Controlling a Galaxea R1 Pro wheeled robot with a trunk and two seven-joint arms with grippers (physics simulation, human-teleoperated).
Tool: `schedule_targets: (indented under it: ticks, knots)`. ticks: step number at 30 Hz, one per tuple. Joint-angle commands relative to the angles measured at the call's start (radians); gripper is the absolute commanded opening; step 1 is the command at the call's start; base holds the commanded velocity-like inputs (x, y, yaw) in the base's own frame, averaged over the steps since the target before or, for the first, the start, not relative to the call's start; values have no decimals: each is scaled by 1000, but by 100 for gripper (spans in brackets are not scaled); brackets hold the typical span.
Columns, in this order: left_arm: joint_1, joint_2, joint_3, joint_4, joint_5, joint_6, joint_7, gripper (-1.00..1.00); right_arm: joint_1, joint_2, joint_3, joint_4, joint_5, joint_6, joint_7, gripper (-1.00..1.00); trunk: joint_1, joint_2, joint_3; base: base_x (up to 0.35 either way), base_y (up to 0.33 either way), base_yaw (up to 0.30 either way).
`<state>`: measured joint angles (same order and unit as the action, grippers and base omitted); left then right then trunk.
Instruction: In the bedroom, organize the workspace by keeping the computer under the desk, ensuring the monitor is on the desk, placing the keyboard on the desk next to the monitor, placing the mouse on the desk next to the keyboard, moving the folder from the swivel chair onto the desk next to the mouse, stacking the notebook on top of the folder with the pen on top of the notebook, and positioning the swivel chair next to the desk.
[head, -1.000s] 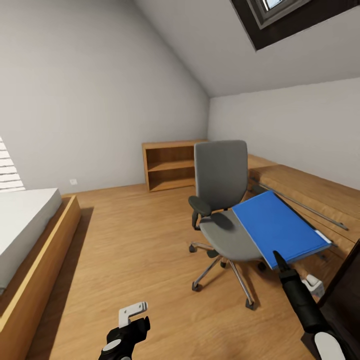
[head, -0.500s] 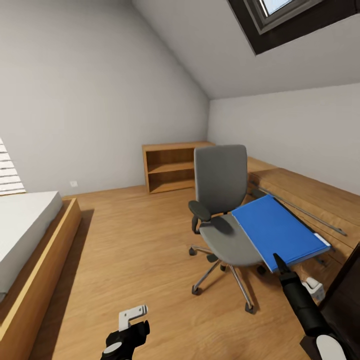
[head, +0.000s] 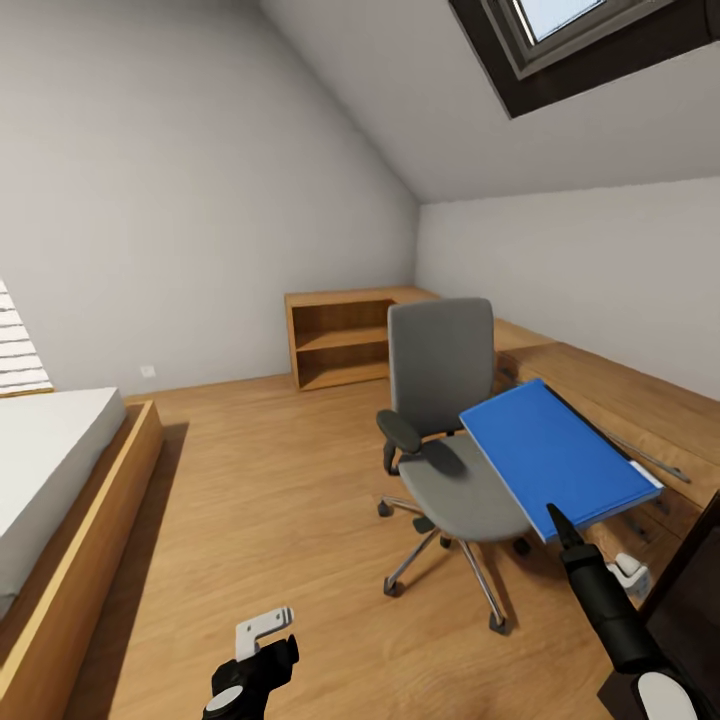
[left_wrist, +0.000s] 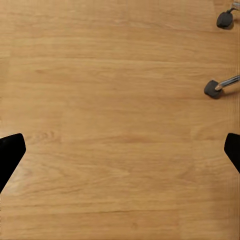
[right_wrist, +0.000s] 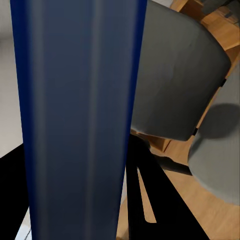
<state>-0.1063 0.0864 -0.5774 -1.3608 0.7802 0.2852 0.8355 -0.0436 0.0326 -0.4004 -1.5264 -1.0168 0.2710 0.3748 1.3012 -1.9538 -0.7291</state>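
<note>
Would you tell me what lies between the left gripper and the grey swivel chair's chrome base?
Head view: bare light-wood floor separates the left gripper from the chair base.

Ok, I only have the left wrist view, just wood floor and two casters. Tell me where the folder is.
Observer: The blue folder is tilted above the seat of the swivel chair, with its near edge at the right gripper.
Operator: Confirm the grip.
Observer: In the right wrist view the folder's edge runs between the fingers, so it looks clamped.
Operator: Report my left arm.
Observer: The left gripper hangs low over the floor, nearer the robot than the chair's base, with its fingers wide open.
</note>
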Motion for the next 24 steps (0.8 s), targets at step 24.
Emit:
schedule_targets:
  ticks: [24]
  knots:
    - [-1,1,-33,-7,-32,-1,11,100,-1,1,-5,2,-9,17,3,-100,-92,168,74,0,0,0]
